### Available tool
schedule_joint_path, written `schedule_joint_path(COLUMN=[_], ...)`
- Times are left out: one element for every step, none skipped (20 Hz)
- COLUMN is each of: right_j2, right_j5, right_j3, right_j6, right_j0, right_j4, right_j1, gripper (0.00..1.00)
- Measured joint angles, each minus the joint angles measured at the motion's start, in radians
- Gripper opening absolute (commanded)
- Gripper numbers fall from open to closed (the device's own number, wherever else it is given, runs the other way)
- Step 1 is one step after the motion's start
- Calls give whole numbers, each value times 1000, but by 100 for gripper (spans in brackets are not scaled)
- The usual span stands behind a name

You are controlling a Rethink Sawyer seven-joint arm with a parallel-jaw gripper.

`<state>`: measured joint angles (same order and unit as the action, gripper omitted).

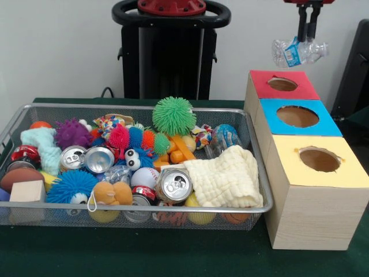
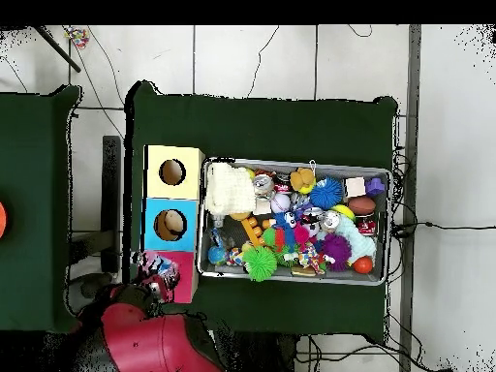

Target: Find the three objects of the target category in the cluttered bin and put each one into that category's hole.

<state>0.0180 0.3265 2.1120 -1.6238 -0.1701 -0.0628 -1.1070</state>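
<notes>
Clear plastic bottle (image 1: 298,52) hung pinched in the gripper (image 1: 309,36), long axis roughly level — directly above the red box's hole (image 1: 282,84), so release called only for lowering.

wire-mesh metal bin (image 1: 17,124), unfinished wooden boxes (image 1: 311,216)

My arm is cut off by the top edge of the front view; only my gripper (image 1: 309,36) shows, its fingertips buried in the crumpled plastic bottle (image 1: 298,52). In the overhead view my arm covers the red box (image 2: 180,276), hiding its hole. The cream cloth (image 1: 226,180) conceals whatever lies beneath it in the wire bin (image 1: 256,151). Items along the bin's front wall are partly seen through mesh but can still be made out.
</notes>
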Motion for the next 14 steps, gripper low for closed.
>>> schedule_joint_path(right_j2=[2,4,4,5,7,10,15,19,25,26,29,29,29,29], right_j5=[0,0,0,0,0,0,0,0,0,0,0,0,0,0], right_j3=[0,0,0,0,-1,-2,-4,-6,-9,-11,-12,-12,-12,-12], right_j6=[-7,-10,-11,-11,-11,-11,-11,-11,-11,-11,-11,-11,-11,-11], right_j0=[-8,-11,-11,-11,-11,-11,-11,-11,-11,-11,-11,-11,-12,-15], right_j4=[10,21,25,28,30,33,35,36,37,38,40,42,44,48], right_j1=[0,2,4,6,10,14,21,28,39,43,54,58,64,71], gripper=[0,0,0,0,0,0,0,0,0,0,0,0,0,0])
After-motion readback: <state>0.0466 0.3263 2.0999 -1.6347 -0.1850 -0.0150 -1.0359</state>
